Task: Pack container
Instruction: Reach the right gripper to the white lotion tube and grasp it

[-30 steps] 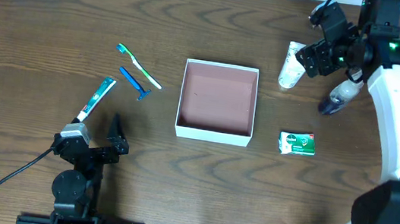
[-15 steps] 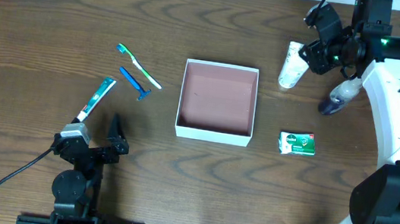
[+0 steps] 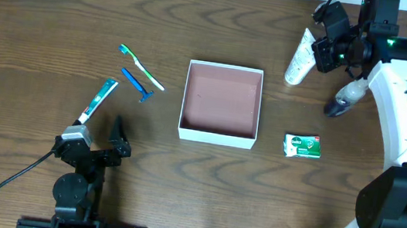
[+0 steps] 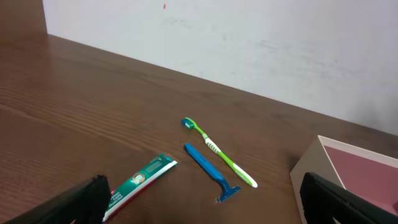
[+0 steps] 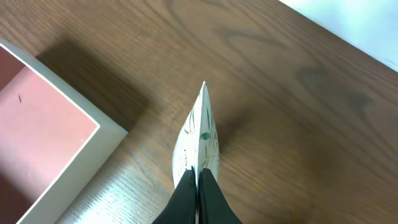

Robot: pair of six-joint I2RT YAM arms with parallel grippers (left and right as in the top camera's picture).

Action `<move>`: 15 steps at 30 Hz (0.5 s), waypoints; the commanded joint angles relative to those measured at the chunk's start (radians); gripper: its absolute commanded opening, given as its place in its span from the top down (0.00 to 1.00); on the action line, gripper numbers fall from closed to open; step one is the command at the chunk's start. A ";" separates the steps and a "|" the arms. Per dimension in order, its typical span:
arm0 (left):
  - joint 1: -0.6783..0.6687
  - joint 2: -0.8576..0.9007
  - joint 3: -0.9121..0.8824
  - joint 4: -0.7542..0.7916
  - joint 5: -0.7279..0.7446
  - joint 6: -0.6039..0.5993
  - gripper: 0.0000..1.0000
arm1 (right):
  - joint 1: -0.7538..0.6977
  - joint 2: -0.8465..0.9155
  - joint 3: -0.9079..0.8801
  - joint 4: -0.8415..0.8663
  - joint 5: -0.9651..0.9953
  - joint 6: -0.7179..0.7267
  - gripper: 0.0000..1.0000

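The tabletop [image 3: 60, 11] was of dark brown wood with a clear grain. Behind it stood a plain white wall [image 4: 249, 37], with nothing more of the room to see.

The right gripper [image 3: 321, 52] was at the far right side of the tabletop. Its two fingers [image 5: 198, 186] were pressed nearly together on a white tube [image 3: 298, 62], which they pinched at the end nearest to them. In the wrist view the tube [image 5: 199, 137] pointed straight away from the gripper and narrowed to a thin edge. It could not be told whether its far end touched the wood.

The container [image 3: 216, 137], a shallow white box with a pink floor, lay in the middle of the tabletop, to the left of the right gripper and nearer to the robot. One corner of it [image 5: 93, 124] showed at the left in the right wrist view. Nothing lay inside it.

Just to the robot's side of the right gripper, beside the arm, lay a small bottle [image 3: 343, 98]. A green packet [image 3: 302, 146] lay nearer to the robot, just beside the container's right wall.

The left gripper [image 3: 118, 139] stood wide open and held nothing. Ahead of it lay a toothpaste tube [image 4: 140, 185], a blue razor [image 4: 208, 171] and a green toothbrush [image 4: 217, 151], near each other but apart. The container [image 4: 360, 168] was ahead of it to the right.
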 commanded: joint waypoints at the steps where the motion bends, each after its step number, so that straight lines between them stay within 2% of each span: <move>1: 0.005 0.001 -0.021 -0.035 -0.016 0.009 0.02 | -0.003 0.008 0.013 0.006 -0.012 0.045 0.99; 12: 0.005 0.001 -0.021 -0.035 -0.016 0.009 0.02 | -0.003 0.008 0.013 0.010 -0.012 0.045 0.99; 14: 0.005 0.001 -0.021 -0.035 -0.016 0.009 0.02 | -0.003 0.008 0.013 0.011 -0.012 0.045 0.95; 15: 0.005 0.001 -0.021 -0.035 -0.016 0.009 0.02 | -0.003 0.008 0.013 0.011 -0.012 0.045 0.89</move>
